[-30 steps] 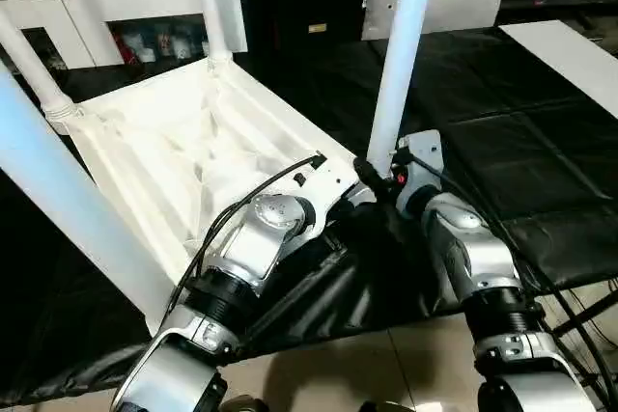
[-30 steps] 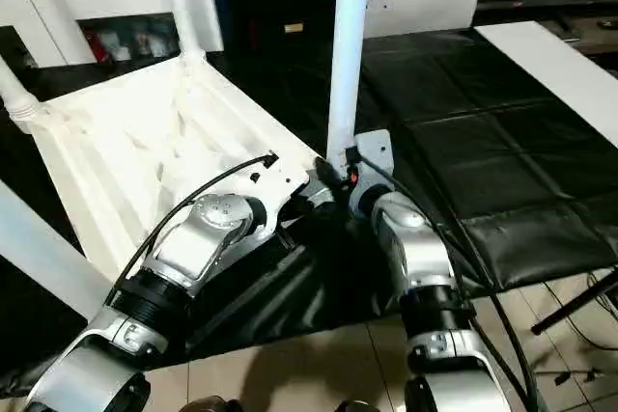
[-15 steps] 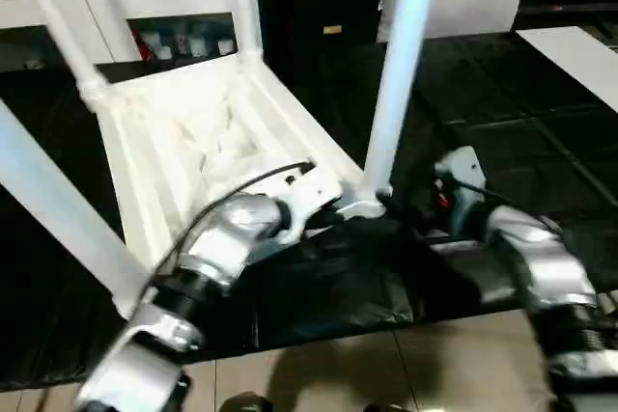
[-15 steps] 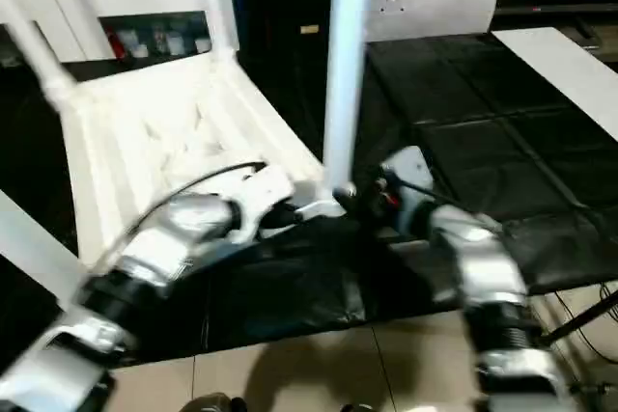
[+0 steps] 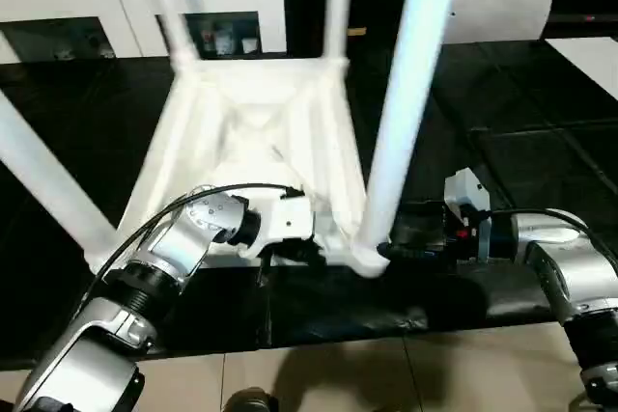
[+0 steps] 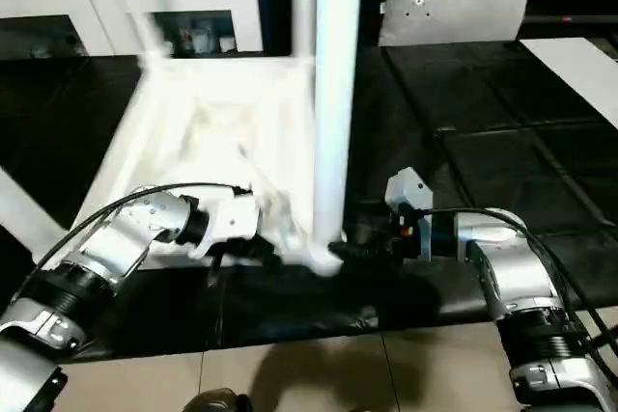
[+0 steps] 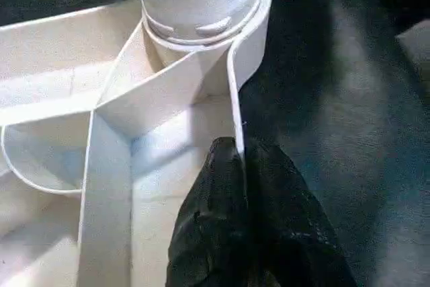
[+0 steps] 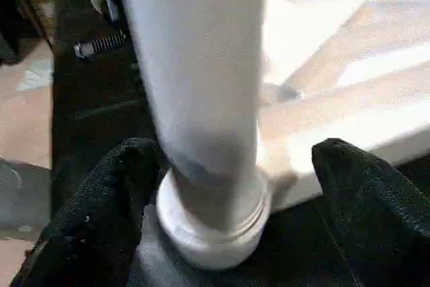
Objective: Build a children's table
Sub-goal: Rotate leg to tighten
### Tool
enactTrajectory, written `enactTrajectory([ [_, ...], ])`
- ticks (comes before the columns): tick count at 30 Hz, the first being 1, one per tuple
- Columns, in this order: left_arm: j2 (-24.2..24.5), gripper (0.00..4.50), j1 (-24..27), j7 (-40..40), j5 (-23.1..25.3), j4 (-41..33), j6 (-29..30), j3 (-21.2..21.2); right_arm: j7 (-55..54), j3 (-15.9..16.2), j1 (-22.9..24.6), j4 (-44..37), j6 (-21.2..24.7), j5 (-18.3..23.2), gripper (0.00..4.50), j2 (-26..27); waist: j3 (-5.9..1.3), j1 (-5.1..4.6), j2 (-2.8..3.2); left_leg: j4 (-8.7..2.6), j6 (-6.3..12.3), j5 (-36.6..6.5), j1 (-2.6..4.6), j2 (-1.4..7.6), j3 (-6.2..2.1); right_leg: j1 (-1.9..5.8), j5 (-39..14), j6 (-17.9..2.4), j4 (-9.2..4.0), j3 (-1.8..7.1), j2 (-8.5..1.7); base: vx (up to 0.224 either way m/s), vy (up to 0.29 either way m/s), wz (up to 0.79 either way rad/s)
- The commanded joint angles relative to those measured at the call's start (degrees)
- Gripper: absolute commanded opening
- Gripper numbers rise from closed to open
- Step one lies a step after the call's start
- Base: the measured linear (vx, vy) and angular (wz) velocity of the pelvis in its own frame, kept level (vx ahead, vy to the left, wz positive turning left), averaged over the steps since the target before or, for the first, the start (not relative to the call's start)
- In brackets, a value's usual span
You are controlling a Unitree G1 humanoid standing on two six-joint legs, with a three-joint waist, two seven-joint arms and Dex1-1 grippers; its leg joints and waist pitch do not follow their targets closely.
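The children's table point(image 5: 256, 127) lies upside down on the black mat, its white legs pointing up. My left gripper point(image 7: 232, 149) is shut on the thin rim point(image 7: 235, 78) of the table's near edge, just beside the corner socket point(image 7: 201, 25). It also appears under the near edge as the left gripper point(image 5: 285, 253). The near right leg point(image 5: 406, 94) rises from that socket. My right gripper point(image 8: 232, 156) is open, one black finger point(image 8: 107, 199) on each side of the leg point(image 8: 195, 65) at its base. It reaches in from the right as the right gripper point(image 5: 406, 238).
A white cabinet point(image 5: 116, 2) with dark glass stands at the back. A pale cushion point(image 5: 502, 2) and a white board point(image 5: 589, 55) lie on the black mat point(image 5: 512, 132) to the right. Tiled floor point(image 5: 386, 373) runs along the mat's near edge.
The view has shifted. The table has swung round on the mat so its near edge faces me. My right arm has moved out to the right; its fingers now flank the leg base.
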Motion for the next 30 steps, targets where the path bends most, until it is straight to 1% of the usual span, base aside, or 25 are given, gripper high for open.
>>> enactTrajectory([
  [1,-0.01,0.0,0.85,-4.21,1.24,-0.31,-1.57,-4.4,1.85,1.52,-0.04,-1.42,0.4,0.56,3.63,-0.45,-3.79,-0.43,-0.52,-4.18,3.67,-13.95,1.31,4.01,-1.12,2.66,-14.79,-12.42,-3.33,3.12,-4.42,0.0,0.0,0.0],
  [2,-0.07,0.0,0.78,-4.86,1.11,-0.19,-1.92,-4.34,2.46,2.01,-0.16,-1.32,0.21,0.57,3.63,-0.26,-3.8,-0.44,-0.67,-4.22,3.57,-13.88,1.32,4.03,-1.11,2.65,-15.13,-12.2,-3.38,3.14,-4.43,0.0,0.0,0.0],
  [3,-0.08,0.0,0.77,-4.94,1.09,-0.2,-1.94,-4.32,2.55,2.09,-0.18,-1.3,0.22,0.58,3.32,-0.21,-3.8,-0.4,-0.68,-4.2,3.53,-13.8,1.3,4.0,-1.12,2.69,-15.29,-12.14,-3.37,3.13,-4.46,0.0,0.0,0.0],
  [4,-0.12,0.0,0.73,-5.22,1.1,-0.16,-2.06,-4.23,2.76,2.22,-0.25,-1.25,0.23,0.61,3.32,-0.07,-3.84,-0.36,-0.6,-4.19,3.43,-13.49,1.32,4.03,-1.14,2.65,-15.29,-12.06,-3.32,3.15,-4.46,0.0,0.0,0.0],
  [7,-0.26,0.0,0.57,-5.67,0.94,-0.05,-2.29,-4.17,3.21,3.05,-0.5,-1.04,0.3,0.21,3.21,0.64,-3.87,-0.3,-0.84,-4.16,3.59,-12.98,1.23,4.01,-1.12,2.68,-15.06,-12.01,-3.24,3.15,-4.45,0.0,0.0,0.0],
  [8,-0.28,0.0,0.53,-5.78,0.8,-0.09,-2.3,-4.25,3.4,3.47,-0.55,-0.95,0.32,-0.02,2.93,0.95,-3.9,-0.31,-0.78,-4.14,3.66,-12.65,1.22,4.0,-1.14,2.67,-14.94,-12.01,-3.19,3.14,-4.46,0.0,0.0,0.0],
  [9,-0.3,0.0,0.52,-5.8,0.76,-0.11,-2.31,-4.29,3.43,3.6,-0.57,-0.89,0.31,-0.11,2.93,1.09,-3.88,-0.34,-0.87,-4.14,3.72,-12.61,1.22,4.0,-1.11,2.64,-14.99,-12.01,-3.21,3.13,-4.45,0.0,0.0,0.0],
  [11,-0.38,0.0,0.51,-5.83,0.74,-0.1,-2.35,-4.31,3.68,3.93,-0.68,-0.76,0.58,0.06,2.78,1.34,-3.97,-0.27,-0.86,-4.05,3.91,-11.95,1.26,4.02,-1.08,2.6,-14.46,-12.13,-3.13,3.14,-4.4,0.0,0.0,0.0],
  [15,-0.52,0.0,0.64,-5.83,0.87,0.37,-2.45,-3.99,4.31,4.28,-0.84,-0.84,1.35,0.7,2.4,1.38,-3.93,-0.2,-0.87,-4.03,3.99,-11.75,1.22,4.01,-1.07,2.62,-14.56,-12.02,-3.12,3.16,-4.42,0.0,0.0,0.0],
  [16,-0.59,0.0,0.68,-5.79,0.96,0.6,-2.5,-3.8,4.53,4.31,-0.87,-0.83,1.58,0.87,2.23,1.37,-3.92,-0.19,-0.87,-4.05,3.91,-11.89,1.21,3.98,-1.07,2.63,-15.02,-11.83,-3.18,3.14,-4.44,0.0,0.0,0.0],
  [20,-0.59,0.0,0.77,-5.69,0.99,0.88,-2.4,-3.58,5.1,4.52,-0.44,-1.56,2.39,1.49,2.06,1.31,-3.86,-0.2,-0.91,-4.08,3.78,-12.1,1.25,3.98,-1.08,2.6,-15.91,-11.47,-3.28,3.16,-4.45,0.0,0.0,0.0],
  [23,-0.5,0.0,0.94,-5.57,0.92,0.78,-2.11,-3.45,4.83,4.59,0.38,-2.61,3.35,1.9,2.0,1.36,-3.89,-0.18,-0.92,-4.07,3.88,-11.73,1.23,4.0,-1.1,2.6,-15.4,-11.42,-3.21,3.17,-4.4,0.0,0.0,0.0],
  [24,-0.68,0.0,1.04,-5.15,0.59,0.73,-1.61,-3.02,4.0,4.34,0.83,-3.12,4.0,2.15,1.99,1.75,-3.84,-0.17,-0.84,-4.1,3.93,-11.71,1.2,3.99,-1.12,2.59,-15.34,-11.42,-3.22,3.17,-4.39,0.0,0.0,0.0],
  [25,-0.86,0.0,1.1,-4.81,0.32,0.7,-1.21,-2.68,3.31,4.15,1.02,-3.34,4.33,2.24,1.99,2.06,-3.84,-0.19,-0.91,-4.11,3.92,-11.64,1.2,4.0,-1.1,2.63,-15.27,-11.38,-3.19,3.2,-4.4,0.0,0.0,0.0],
  [26,-1.23,0.0,1.14,-4.12,-0.06,0.55,-0.26,-2.13,1.6,3.93,1.07,-3.41,4.99,1.98,1.99,2.65,-3.8,-0.26,-0.76,-4.13,3.74,-12.01,1.22,3.98,-1.07,2.59,-15.58,-11.42,-3.29,3.2,-4.4,0.0,0.0,0.0],
  [27,-1.77,0.0,1.08,-2.83,-0.33,0.34,1.47,-1.42,-0.86,3.7,0.84,-2.98,5.77,1.29,1.98,3.39,-3.78,-0.26,-0.74,-4.15,3.56,-12.15,1.23,3.96,-1.09,2.57,-15.86,-11.47,-3.31,3.19,-4.43,0.0,0.0,0.0],
  [28,-3.66,0.0,0.69,1.23,-1.11,0.33,5.34,0.68,-8.24,3.05,-0.32,-0.85,6.02,-1.5,1.98,5.65,-3.67,-0.51,-0.77,-4.25,3.1,-12.74,1.17,3.91,-1.07,2.57,-16.75,-11.42,-3.35,3.19,-4.41,0.0,0.0,0.0],
  [29,-4.67,0.0,0.56,3.34,-1.54,0.15,7.51,1.74,-12.29,2.4,-1.1,0.47,5.94,-2.61,1.98,7.16,-3.38,-0.78,-0.47,-4.43,2.0,-14.59,1.32,3.84,-1.21,2.31,-19.64,-11.05,-3.72,3.14,-4.51,0.0,0.0,0.0],
  [30,-4.67,0.0,0.56,3.34,-1.54,0.15,7.51,1.74,-12.29,2.4,-1.1,0.47,5.94,-2.61,1.98,7.16,-3.27,-1.12,-0.67,-4.55,1.4,-15.67,1.3,3.7,-1.26,2.39,-21.41,-10.6,-3.93,3.07,-4.48,0.0,0.0,0.0],
])
